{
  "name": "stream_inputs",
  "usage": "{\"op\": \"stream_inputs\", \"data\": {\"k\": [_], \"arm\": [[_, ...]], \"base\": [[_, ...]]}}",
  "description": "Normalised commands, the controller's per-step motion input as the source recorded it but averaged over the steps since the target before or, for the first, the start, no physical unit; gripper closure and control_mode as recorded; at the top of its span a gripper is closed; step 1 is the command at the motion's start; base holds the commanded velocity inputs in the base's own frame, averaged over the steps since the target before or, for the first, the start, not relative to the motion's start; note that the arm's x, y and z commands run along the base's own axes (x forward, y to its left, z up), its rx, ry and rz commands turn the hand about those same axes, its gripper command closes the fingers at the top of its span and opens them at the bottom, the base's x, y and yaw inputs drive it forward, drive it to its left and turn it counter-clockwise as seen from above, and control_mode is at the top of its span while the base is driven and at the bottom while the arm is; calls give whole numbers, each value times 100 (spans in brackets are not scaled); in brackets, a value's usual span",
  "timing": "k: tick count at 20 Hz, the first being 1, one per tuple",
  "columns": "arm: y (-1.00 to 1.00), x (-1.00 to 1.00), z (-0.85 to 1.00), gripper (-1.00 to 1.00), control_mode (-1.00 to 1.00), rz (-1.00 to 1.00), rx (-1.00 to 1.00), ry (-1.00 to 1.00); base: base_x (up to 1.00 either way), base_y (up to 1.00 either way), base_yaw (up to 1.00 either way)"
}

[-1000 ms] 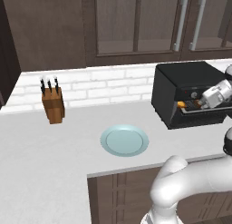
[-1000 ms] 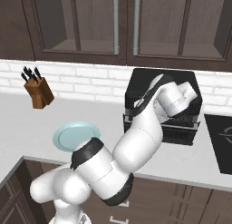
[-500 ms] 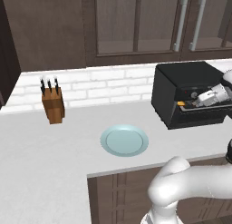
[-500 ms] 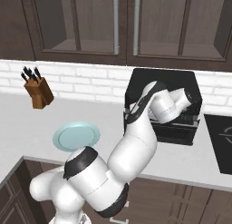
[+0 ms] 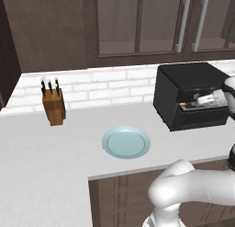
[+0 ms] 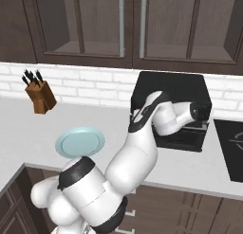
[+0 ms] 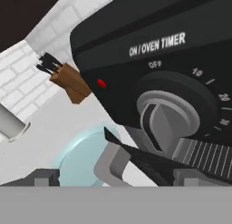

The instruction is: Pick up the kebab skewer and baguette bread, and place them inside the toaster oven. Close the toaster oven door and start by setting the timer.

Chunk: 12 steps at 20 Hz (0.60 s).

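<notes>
The black toaster oven [image 5: 183, 83] [image 6: 171, 88] stands at the counter's back right. My gripper [image 5: 209, 100] [image 6: 201, 115] is up against its front panel, jaws wide open and holding nothing. In the hand view the right finger is below the grey timer knob [image 7: 170, 116] under the words ON / OVEN TIMER, and the knob's ridge points roughly toward OFF. A red lamp [image 7: 102, 84] sits left of the knob. A small golden-orange bit [image 5: 183, 104], apparently the baguette bread, shows in the oven's front. The kebab skewer is hidden. I cannot tell how the toaster oven door stands.
A pale blue plate [image 5: 126, 142] [image 6: 79, 142] [image 7: 81, 159] lies on the white counter [image 5: 41, 143] in front of the arm. A brown knife block [image 5: 54, 104] [image 6: 40, 94] [image 7: 72, 82] stands by the brick wall. Dark cabinets [image 5: 137, 24] hang above. A cooktop [image 6: 232, 148] lies right of the oven.
The hand has dropped a little and moved left, closer to the oven's front panel. The jaws have stayed open. Plate and knife block have not moved.
</notes>
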Motion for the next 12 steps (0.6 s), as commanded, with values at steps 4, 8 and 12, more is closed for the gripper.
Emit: {"op": "stream_inputs", "data": {"k": [4, 8, 12], "arm": [[54, 56, -57, -100, -100, 0, -2, -18], [52, 62, -59, -100, -100, 0, -3, -13], [46, 62, -58, -100, -100, 0, -4, -8]], "base": [[0, 0, 0], [0, 0, 0], [0, 0, 0]]}}
